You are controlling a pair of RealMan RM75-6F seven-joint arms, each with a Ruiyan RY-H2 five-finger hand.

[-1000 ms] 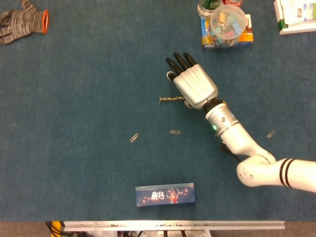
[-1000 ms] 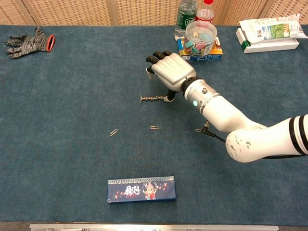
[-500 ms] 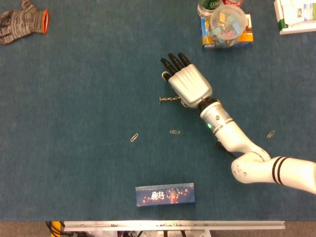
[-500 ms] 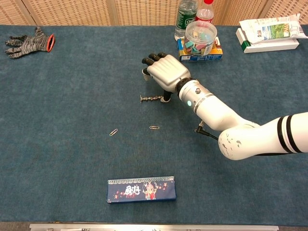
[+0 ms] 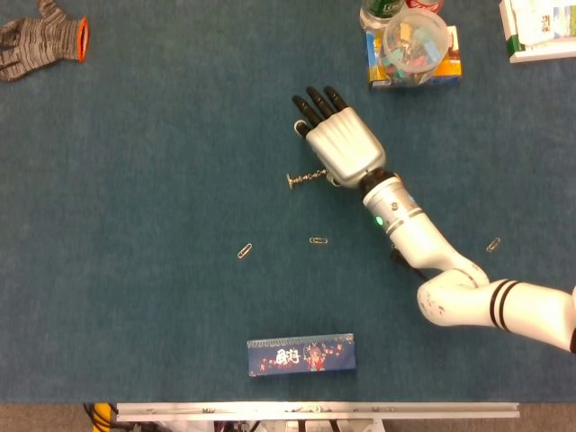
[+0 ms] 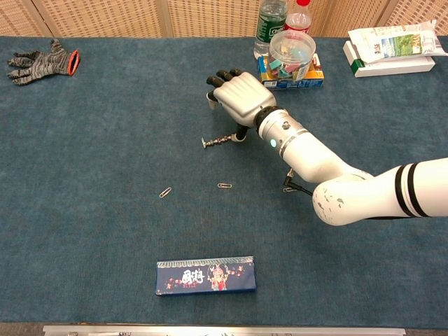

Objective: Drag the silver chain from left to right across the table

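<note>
As the right hand has crept toward 11 o'clock, the chain tilts; fingers flat and extended, thumb apparently pinning its right end—dragging hasn't progressed rightward.

— What colours show on the table?
— Its cloth is dark teal; the chain is silver; the right hand is silver-grey with black fingers.
— And the box?
— Navy, with red-and-white print.
</note>
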